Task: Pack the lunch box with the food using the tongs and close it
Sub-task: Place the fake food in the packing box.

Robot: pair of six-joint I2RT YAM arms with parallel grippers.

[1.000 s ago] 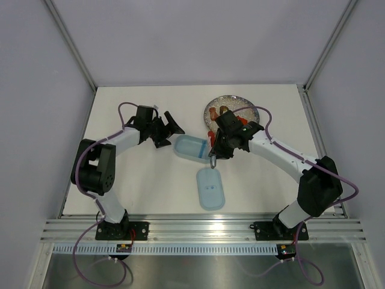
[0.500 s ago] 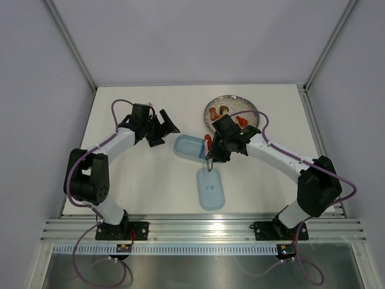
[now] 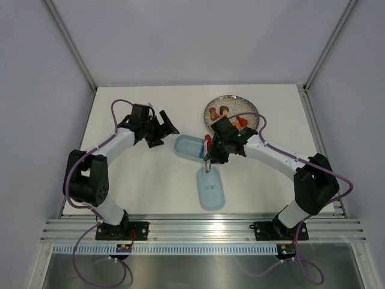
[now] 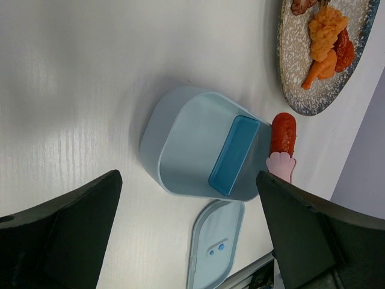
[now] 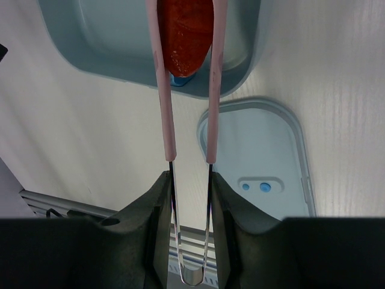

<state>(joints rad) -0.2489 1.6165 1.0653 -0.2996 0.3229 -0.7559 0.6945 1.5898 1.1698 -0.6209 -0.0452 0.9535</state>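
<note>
The right claw [image 5: 191, 198] is clenched on slim pale-pink tongs [image 5: 161, 90], which pinch a red sausage-like piece of food [image 5: 185, 30] over one end of the small pale-blue oblong plastic lunch box [image 4: 192, 150], open on the white worktop [image 3: 144, 174]; its matching lid [image 3: 211, 188] lies just beside it; the round grey speckled plate [image 3: 231, 102] holds orange and brown pieces [image 4: 325, 36]; the left claw [image 3: 165, 133] hangs released, left of the box.
</note>
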